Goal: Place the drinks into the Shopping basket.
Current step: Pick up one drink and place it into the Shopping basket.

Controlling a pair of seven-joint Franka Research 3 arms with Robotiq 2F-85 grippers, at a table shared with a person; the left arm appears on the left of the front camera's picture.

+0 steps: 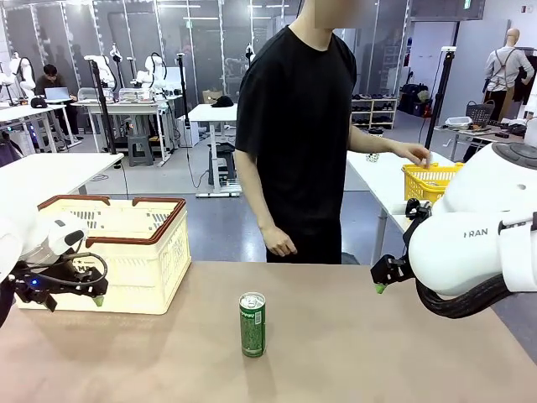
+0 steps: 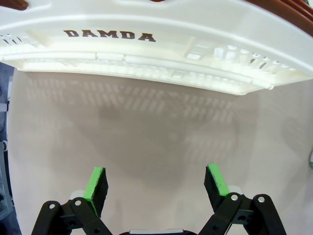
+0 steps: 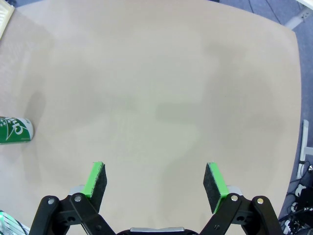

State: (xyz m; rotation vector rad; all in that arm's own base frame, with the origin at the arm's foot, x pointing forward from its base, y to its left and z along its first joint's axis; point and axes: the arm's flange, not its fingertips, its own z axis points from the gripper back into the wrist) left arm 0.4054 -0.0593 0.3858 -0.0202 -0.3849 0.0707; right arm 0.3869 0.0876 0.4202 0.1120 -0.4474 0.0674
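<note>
- Classification: robotics laboratory in a large open hall.
- Two white robot arms, the left arm [image 1: 23, 239] and the right arm [image 1: 478, 222], flank a tan surface [image 1: 352, 344].
- Behind: rows of white work tables [image 1: 214, 112], glass partitions [image 1: 201, 42], grey floor [image 1: 168, 180].
- A seated person [image 1: 50, 81] works at a laptop [image 1: 57, 93]; a black pole stand [image 1: 439, 96] rises nearby.

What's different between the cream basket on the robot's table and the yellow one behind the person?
Colour: the cream basket has a dark brown-red rim and handles; the yellow basket is yellow all over. Place: the cream basket stands on the brown table; the yellow basket sits on a white table farther back, the person's hand at its rim. Both are open-topped with latticed sides.
</note>
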